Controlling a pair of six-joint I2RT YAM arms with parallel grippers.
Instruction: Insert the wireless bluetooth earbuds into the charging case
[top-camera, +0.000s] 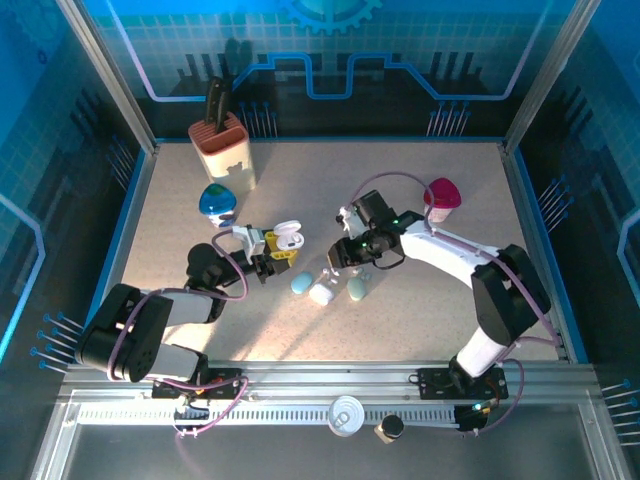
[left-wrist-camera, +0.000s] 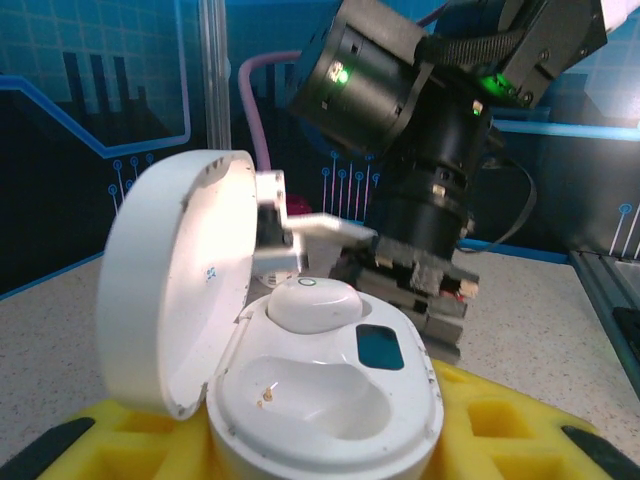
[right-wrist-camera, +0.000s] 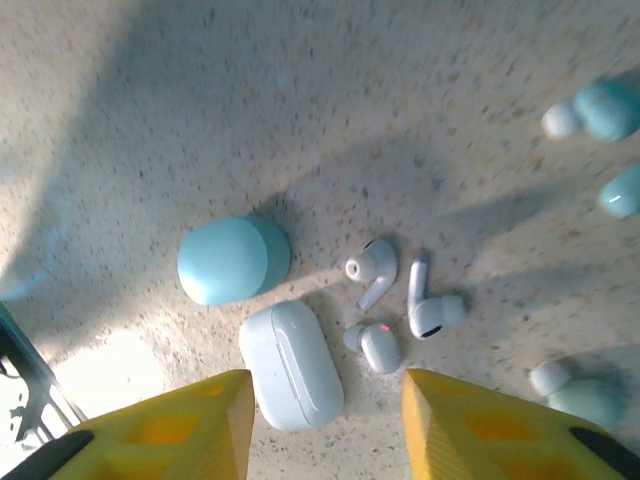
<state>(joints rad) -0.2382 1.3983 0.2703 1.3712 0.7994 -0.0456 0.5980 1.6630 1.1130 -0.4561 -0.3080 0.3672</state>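
Observation:
The white charging case (left-wrist-camera: 395, 400) is held with its lid (left-wrist-camera: 165, 280) swung open, and my left gripper (top-camera: 272, 252) is shut on it between yellow fingers (left-wrist-camera: 500, 425). One white bud (left-wrist-camera: 310, 303) sits in the far slot; the near slot is empty. My right gripper (right-wrist-camera: 325, 388) hangs open above the table, nothing between its yellow fingers (right-wrist-camera: 170, 430). Below it lie two stemmed white wireless bluetooth earbuds (right-wrist-camera: 372, 270) (right-wrist-camera: 425, 308) and a small stemless bud (right-wrist-camera: 378, 347) with a red light. In the top view the right gripper (top-camera: 347, 260) hovers just right of the held case (top-camera: 288, 238).
A closed white case (right-wrist-camera: 293, 365) and a pale blue pebble case (right-wrist-camera: 233, 260) lie under the right gripper. Teal buds (right-wrist-camera: 600, 105) (right-wrist-camera: 575, 395) lie to the right. A knife block (top-camera: 222, 145), a blue-white object (top-camera: 216, 203) and a magenta one (top-camera: 442, 195) stand farther back.

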